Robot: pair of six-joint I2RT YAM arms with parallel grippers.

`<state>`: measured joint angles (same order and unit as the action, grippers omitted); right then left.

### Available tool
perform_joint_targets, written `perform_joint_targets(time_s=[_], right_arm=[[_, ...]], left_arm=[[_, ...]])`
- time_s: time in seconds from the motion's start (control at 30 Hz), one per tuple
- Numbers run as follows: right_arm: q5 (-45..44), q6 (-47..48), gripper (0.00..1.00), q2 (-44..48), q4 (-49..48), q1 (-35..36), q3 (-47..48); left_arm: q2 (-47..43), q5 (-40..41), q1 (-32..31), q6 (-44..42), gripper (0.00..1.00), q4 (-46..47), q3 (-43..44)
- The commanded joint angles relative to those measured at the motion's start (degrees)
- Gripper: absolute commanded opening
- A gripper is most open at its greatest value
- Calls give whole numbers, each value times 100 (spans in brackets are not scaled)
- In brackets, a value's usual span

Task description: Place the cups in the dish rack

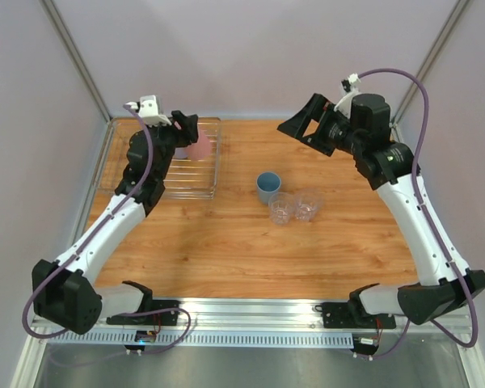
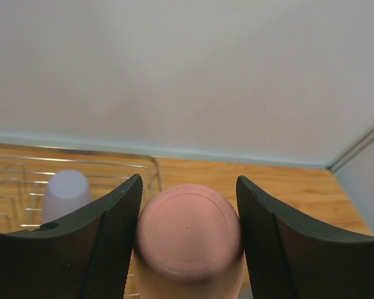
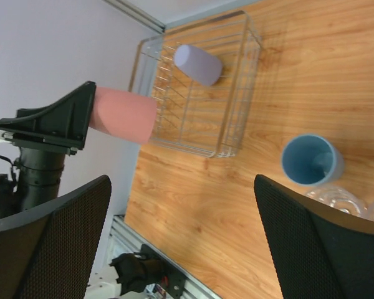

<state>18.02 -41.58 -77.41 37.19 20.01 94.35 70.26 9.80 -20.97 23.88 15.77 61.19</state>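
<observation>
The left gripper [image 2: 188, 185], closed tight on the opaque pink plastic cup [image 2: 188, 233], holds it above the shallow rectangular wire dish rack [image 1: 196, 184] at the far left corner of the wooden bench [image 1: 226, 250]. Placing is the step in hand; next it likely needs lowering into the rack, then release. The right gripper [image 3: 182, 184] gapes wide, empty. There are five cups: the pink one, one lavender cup [image 3: 198, 64] in the rack, and one blue cup [image 1: 268, 187] and two clear faceted tumblers [image 1: 281, 208] mid-bench. One rack.
</observation>
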Motion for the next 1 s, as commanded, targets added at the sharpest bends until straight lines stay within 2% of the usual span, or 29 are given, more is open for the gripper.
perform_joint_targets(time_s=[0.0, 0.27, 0.53, 0.73, 0.97], right_arm=[[-562, 458, 100, 112, 245, -76, -451], [-914, 818, 100, 112, 43, -322, -979], [-853, 1082, 100, 164, -387, -849, -1181], [-756, 1267, 100, 191, -450, -1113, -1278], [-625, 1275, 100, 121, -379, -1280, -1243]], left_arm=[[259, 329, 67, -1315, 36, 688, -309], [1595, 145, 155, -1869, 36, 2436, -354], [2930, 233, 304, -1851, 37, 3344, 59], [3651, -48, 322, -1711, 38, 3688, 629], [4320, 153, 357, -1773, 38, 3548, 1149]])
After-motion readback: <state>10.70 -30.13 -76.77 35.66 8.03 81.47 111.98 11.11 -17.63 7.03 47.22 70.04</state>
